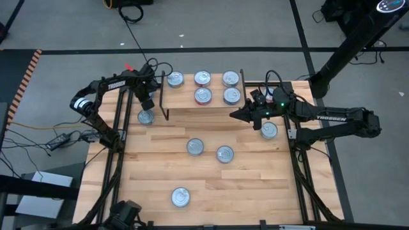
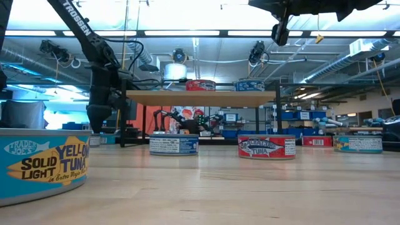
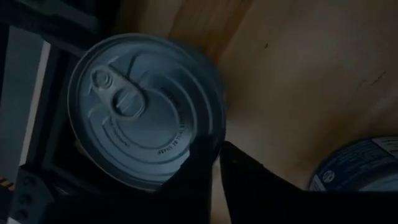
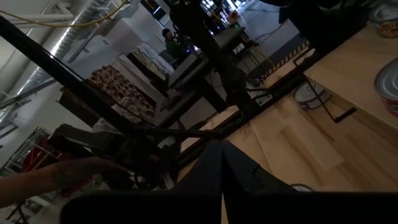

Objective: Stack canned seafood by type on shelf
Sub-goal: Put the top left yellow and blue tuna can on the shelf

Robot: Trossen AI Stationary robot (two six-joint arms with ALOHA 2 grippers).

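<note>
The left hand (image 1: 146, 106) hangs at the worktop's (image 1: 211, 185) left edge over an upright tin (image 1: 146, 117), its fingers (image 3: 193, 180) nearly together at the tin's rim; I cannot tell whether they grip it. Five tins stand lids-up on the shelf (image 1: 204, 114); the nearest worktop tin (image 2: 40, 164) reads "TRADER JOE'S SOLID LIGHT YELLOW TUNA". The right hand (image 1: 234, 115) hovers closed and empty beside the shelf.
</note>
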